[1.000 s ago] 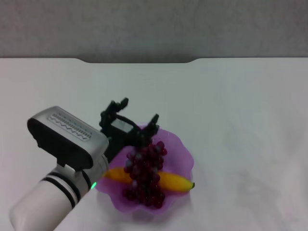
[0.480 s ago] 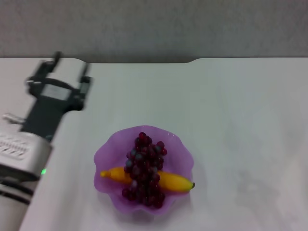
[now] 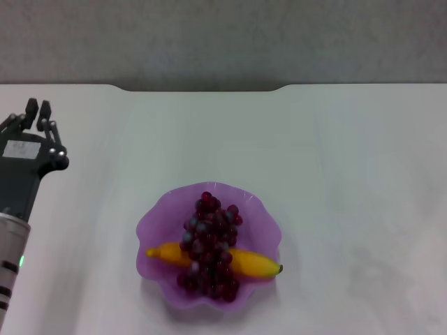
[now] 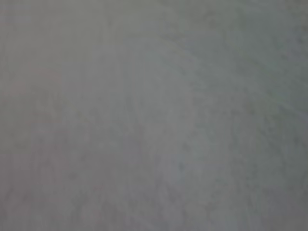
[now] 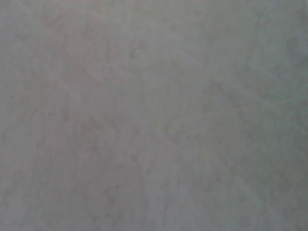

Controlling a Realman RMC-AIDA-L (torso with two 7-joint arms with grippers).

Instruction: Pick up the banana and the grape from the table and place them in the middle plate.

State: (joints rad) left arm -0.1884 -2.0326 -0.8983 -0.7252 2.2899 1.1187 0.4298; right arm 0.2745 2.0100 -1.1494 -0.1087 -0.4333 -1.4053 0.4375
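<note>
In the head view the purple scalloped middle plate (image 3: 263, 211) sits on the white table (image 3: 335, 167), near its front. The yellow banana (image 3: 255, 265) lies across the plate's near half. The dark red grape (image 3: 209, 244) bunch rests on top of the banana, running from the plate's far side to its near side. My left gripper (image 3: 38, 107) is at the far left of the table, well away from the plate, with its fingers close together and holding nothing. The right arm is out of view. Both wrist views show only a blank grey surface.
The table's notched far edge (image 3: 202, 89) runs along the back, with a grey wall behind it. White tabletop extends to the right of the plate and beyond it.
My left arm has pulled back from over the plate to the far left of the table, leaving the grape bunch on the banana. Its fingers have drawn together.
</note>
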